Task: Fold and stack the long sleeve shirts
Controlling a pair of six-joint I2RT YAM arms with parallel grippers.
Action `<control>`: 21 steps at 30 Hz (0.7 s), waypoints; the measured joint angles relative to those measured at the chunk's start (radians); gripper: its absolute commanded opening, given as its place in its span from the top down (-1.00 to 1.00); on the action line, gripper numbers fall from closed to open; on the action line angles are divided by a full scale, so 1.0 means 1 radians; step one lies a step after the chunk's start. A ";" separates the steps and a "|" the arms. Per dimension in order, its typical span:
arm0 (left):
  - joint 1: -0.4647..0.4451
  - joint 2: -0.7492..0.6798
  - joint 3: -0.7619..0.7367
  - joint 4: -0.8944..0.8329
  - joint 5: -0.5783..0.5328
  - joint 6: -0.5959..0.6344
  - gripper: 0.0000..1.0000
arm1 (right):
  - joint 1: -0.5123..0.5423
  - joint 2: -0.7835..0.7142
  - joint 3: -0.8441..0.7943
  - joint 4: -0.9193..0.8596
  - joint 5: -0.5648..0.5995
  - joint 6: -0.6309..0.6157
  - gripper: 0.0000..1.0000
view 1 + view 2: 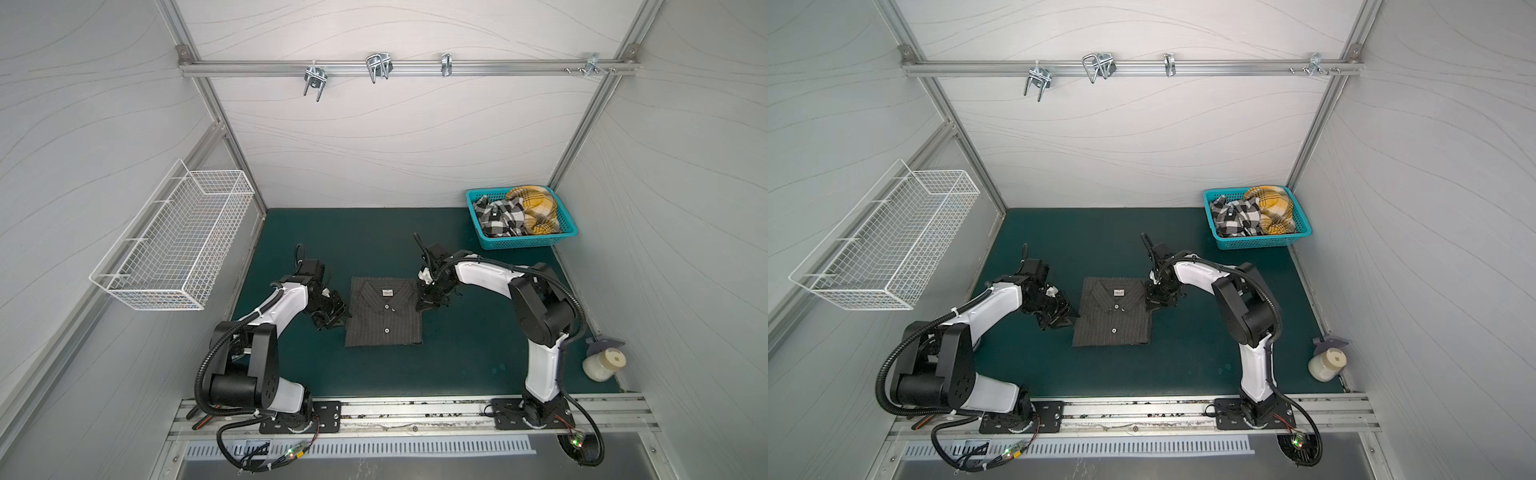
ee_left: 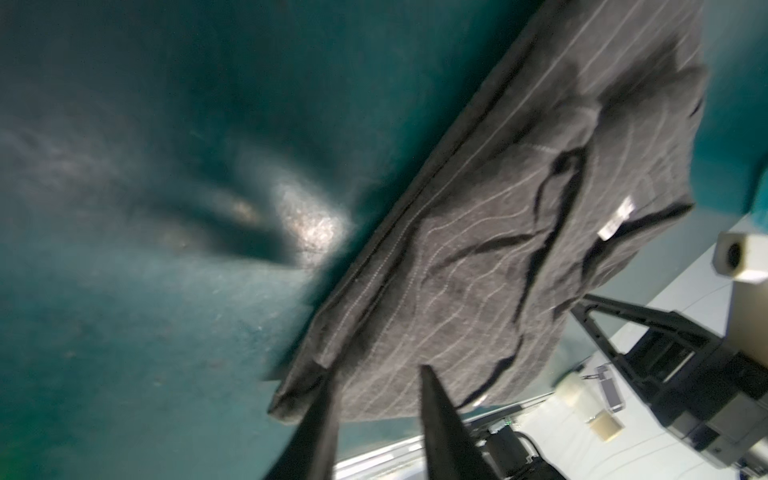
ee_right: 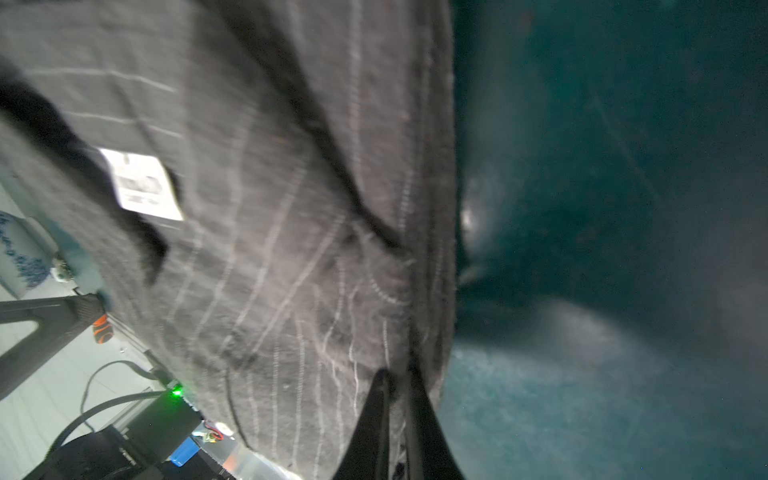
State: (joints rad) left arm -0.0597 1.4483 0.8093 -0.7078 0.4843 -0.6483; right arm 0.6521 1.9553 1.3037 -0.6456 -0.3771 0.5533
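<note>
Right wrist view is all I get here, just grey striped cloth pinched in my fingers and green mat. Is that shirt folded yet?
Observer: Yes. In both top views the dark pinstriped shirt lies as a neat rectangle, collar and buttons facing up.
Operator: What about the left gripper?
Observer: The left gripper has its jaws apart at the shirt's opposite edge.
Operator: Any shirts left to do?
Observer: Two. A black-and-white plaid shirt and a yellow plaid shirt sit crumpled in the teal basket at the far right corner.
</note>
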 measured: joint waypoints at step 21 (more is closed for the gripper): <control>0.013 -0.017 0.063 -0.092 -0.068 0.124 -0.35 | 0.022 -0.647 -0.438 -0.060 0.123 0.045 0.39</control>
State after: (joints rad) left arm -0.0471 1.4311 0.8726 -0.7998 0.4164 -0.5243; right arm 0.6739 1.3079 0.8654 -0.7055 -0.2543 0.5980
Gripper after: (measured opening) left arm 0.647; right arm 0.309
